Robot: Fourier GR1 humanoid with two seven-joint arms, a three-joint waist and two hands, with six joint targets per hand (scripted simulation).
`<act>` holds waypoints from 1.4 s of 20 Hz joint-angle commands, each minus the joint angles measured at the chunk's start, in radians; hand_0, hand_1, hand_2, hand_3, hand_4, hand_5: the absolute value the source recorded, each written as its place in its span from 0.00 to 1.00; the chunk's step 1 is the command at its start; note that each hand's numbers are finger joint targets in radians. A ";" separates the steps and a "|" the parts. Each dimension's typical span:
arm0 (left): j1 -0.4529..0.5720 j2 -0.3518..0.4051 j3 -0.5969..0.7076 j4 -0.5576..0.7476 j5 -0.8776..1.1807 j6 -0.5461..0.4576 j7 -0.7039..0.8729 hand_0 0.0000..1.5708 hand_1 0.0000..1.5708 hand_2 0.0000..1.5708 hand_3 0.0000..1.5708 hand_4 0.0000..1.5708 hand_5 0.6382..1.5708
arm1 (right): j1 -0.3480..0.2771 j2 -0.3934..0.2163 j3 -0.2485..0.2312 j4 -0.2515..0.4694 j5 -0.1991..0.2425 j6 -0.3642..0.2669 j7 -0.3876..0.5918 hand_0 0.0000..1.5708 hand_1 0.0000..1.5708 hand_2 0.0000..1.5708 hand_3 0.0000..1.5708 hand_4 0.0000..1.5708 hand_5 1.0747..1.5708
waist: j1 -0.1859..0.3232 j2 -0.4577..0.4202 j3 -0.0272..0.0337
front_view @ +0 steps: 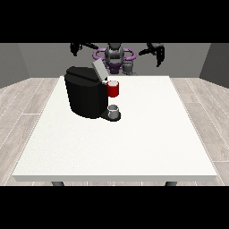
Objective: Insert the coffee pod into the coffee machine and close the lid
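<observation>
Two black hands hang raised at the far edge of the large white surface, either side of the robot's grey-and-purple torso. Hand at the view's left is up above the surface, w/ nothing in it; can't tell how its fingers lie. Hand at the view's right is also up, fingers pointing downward, not curled round anything visible; whether they're spread or closed can't be told.

Black boxy coffee machine stands on the surface's left-centre part, its grey lid tilted up and open. Red thing at the machine sits at its front right, near the top. Below that, a small grey cup-shaped thing rests on the machine's dark base tray; can't tell if it's the pod. Both hands are well apart from the machine.
</observation>
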 commanded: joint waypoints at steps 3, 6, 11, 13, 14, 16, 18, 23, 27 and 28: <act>0.092 -0.012 -0.060 -0.156 0.040 0.007 0.015 0.00 0.00 0.00 0.00 0.25 1.00 | -0.090 -0.049 -0.011 -0.054 -0.008 0.036 0.077 0.00 0.00 0.00 0.00 0.00 1.00 | 0.015 0.053 0.0002; 0.071 -0.012 -0.112 -0.206 0.108 -0.005 0.064 0.00 0.00 0.00 0.00 0.23 1.00 | -0.179 -0.079 -0.092 0.040 -0.039 0.011 0.085 0.00 0.00 0.00 0.00 0.00 1.00 | 0.082 0.104 0.0005; 0.119 0.004 -0.104 -0.311 0.122 -0.049 0.065 0.00 0.00 0.00 0.00 0.23 1.00 | -0.217 -0.090 -0.153 0.070 -0.137 0.061 0.084 0.00 0.00 0.00 0.00 0.00 1.00 | 0.102 0.168 0.0006; 0.137 -0.012 -0.184 -0.359 0.132 -0.006 0.104 0.00 0.00 0.00 0.00 0.22 1.00 | -0.246 -0.082 -0.154 0.120 -0.134 0.045 0.113 0.00 0.00 0.00 0.00 0.12 1.00 | 0.122 0.170 0.0007; 0.144 -0.012 -0.210 -0.377 0.162 0.043 0.116 0.00 0.00 0.00 0.00 0.21 1.00 | -0.247 -0.069 -0.143 0.117 -0.153 0.070 0.101 0.00 0.00 0.00 0.00 0.06 1.00 | 0.080 0.181 0.0005; 0.173 -0.012 -0.185 -0.430 0.161 0.021 0.152 0.00 0.00 0.00 0.00 0.17 1.00 | -0.262 -0.050 -0.142 0.116 -0.162 0.040 0.148 0.00 0.00 0.00 0.00 0.06 1.00 | 0.078 0.175 0.0004; 0.200 -0.012 -0.189 -0.502 0.179 -0.007 0.164 0.00 0.00 0.00 0.00 0.23 1.00 | -0.243 -0.076 -0.155 0.157 -0.164 0.064 0.111 0.00 0.00 0.00 0.00 0.11 1.00 | 0.093 0.192 0.0005; 0.189 0.004 -0.182 -0.580 0.209 0.021 0.182 0.00 0.00 0.00 0.00 0.23 1.00 | -0.338 -0.079 -0.128 0.207 -0.148 0.065 0.085 0.00 0.00 0.00 0.00 0.00 1.00 | 0.073 0.279 0.0003; 0.238 -0.006 -0.206 -0.640 0.209 0.040 0.252 0.00 0.00 0.00 0.00 0.23 1.00 | -0.360 -0.043 -0.085 0.205 -0.138 0.054 0.151 0.00 0.00 0.00 0.00 0.00 1.00 | 0.068 0.234 0.0003; 0.255 0.024 -0.205 -0.644 0.219 0.006 0.169 0.00 0.00 0.00 0.00 0.24 1.00 | -0.375 -0.023 -0.088 0.222 -0.118 0.008 0.065 0.00 0.00 0.00 0.00 0.00 1.00 | 0.074 0.298 0.0003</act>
